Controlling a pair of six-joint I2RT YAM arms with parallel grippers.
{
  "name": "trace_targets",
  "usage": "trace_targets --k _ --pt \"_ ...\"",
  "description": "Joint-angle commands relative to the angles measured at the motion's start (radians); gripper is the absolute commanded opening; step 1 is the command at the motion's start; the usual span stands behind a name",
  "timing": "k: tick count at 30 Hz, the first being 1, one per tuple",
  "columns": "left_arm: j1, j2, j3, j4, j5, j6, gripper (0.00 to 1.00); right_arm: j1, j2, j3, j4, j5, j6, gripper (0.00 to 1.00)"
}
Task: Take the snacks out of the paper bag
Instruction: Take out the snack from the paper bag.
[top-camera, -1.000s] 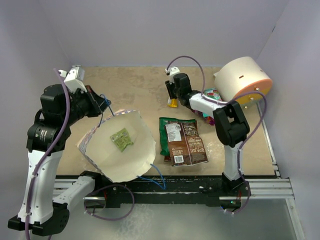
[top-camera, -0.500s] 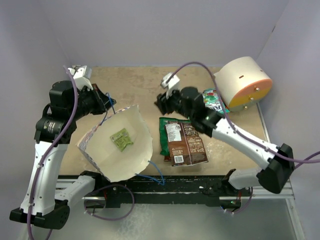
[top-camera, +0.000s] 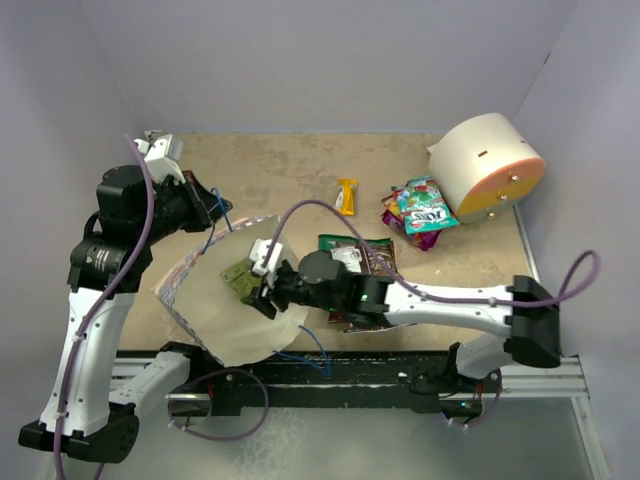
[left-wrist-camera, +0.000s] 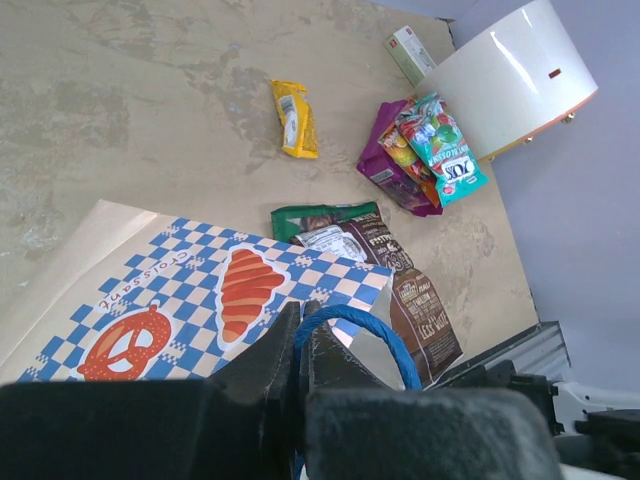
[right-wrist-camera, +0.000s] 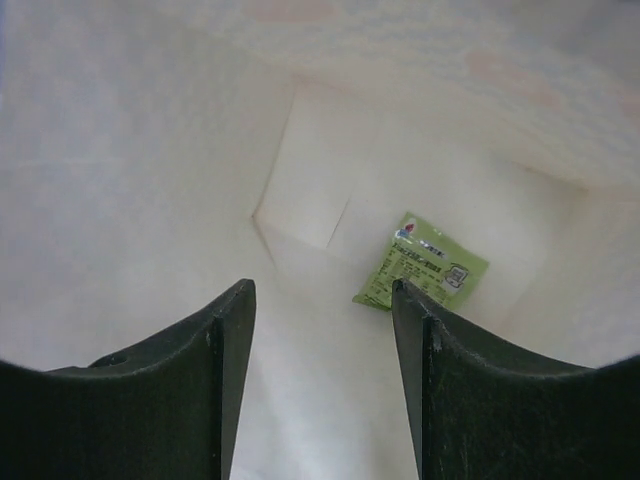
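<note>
The paper bag (top-camera: 232, 335) lies tilted with its cream mouth facing up; its blue-and-white checkered outside shows in the left wrist view (left-wrist-camera: 180, 300). My left gripper (top-camera: 212, 213) (left-wrist-camera: 300, 330) is shut on the bag's blue string handle (left-wrist-camera: 385, 335) and holds that side up. My right gripper (top-camera: 262, 287) (right-wrist-camera: 322, 300) is open inside the bag's mouth, just short of a small green packet (top-camera: 238, 275) (right-wrist-camera: 420, 262) on the bag's floor. Outside lie the green-and-brown chip bag (top-camera: 378, 262) (left-wrist-camera: 400, 270), a yellow bar (top-camera: 346, 196) (left-wrist-camera: 293, 118) and teal and purple candy bags (top-camera: 420, 208) (left-wrist-camera: 425, 150).
A cream cylinder with an orange face (top-camera: 488, 160) (left-wrist-camera: 510, 75) stands at the back right, next to the candy bags. A small box (left-wrist-camera: 408, 52) lies behind it. Purple walls close three sides. My right arm stretches over the chip bag.
My right arm has swung from the far middle of the table up and over into the bag's mouth, leaving the yellow bar on the table. The left gripper still holds the handle.
</note>
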Motion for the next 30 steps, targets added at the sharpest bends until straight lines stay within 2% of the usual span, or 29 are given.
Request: trace_targets --k 1,5,9,11,15,19,24,30 --pt "-0.003 0.002 0.039 0.052 0.030 -0.020 0.00 0.015 0.131 -0.005 0.197 0.022 -0.040 0.60" --pt "-0.003 0.005 0.057 0.047 0.052 -0.018 0.00 0.021 0.265 0.030 0.260 0.063 -0.162 0.65" --pt "-0.003 0.000 0.065 0.054 0.074 -0.019 0.00 0.016 0.396 0.139 0.174 0.171 -0.257 0.70" --pt "-0.003 -0.005 0.063 0.064 0.090 -0.021 0.00 0.008 0.431 0.146 0.200 0.195 -0.273 0.73" --pt "-0.003 -0.014 0.056 0.089 0.119 -0.022 0.00 0.008 0.506 0.188 0.222 0.230 -0.204 0.79" --pt "-0.003 -0.015 0.056 0.105 0.135 -0.027 0.00 0.004 0.623 0.307 0.127 0.347 -0.113 0.85" --pt "-0.003 -0.004 0.060 0.110 0.152 -0.030 0.00 -0.009 0.717 0.406 0.046 0.348 -0.041 0.93" --pt "-0.003 0.005 0.076 0.109 0.157 -0.030 0.00 -0.034 0.771 0.453 -0.055 0.383 0.001 0.95"
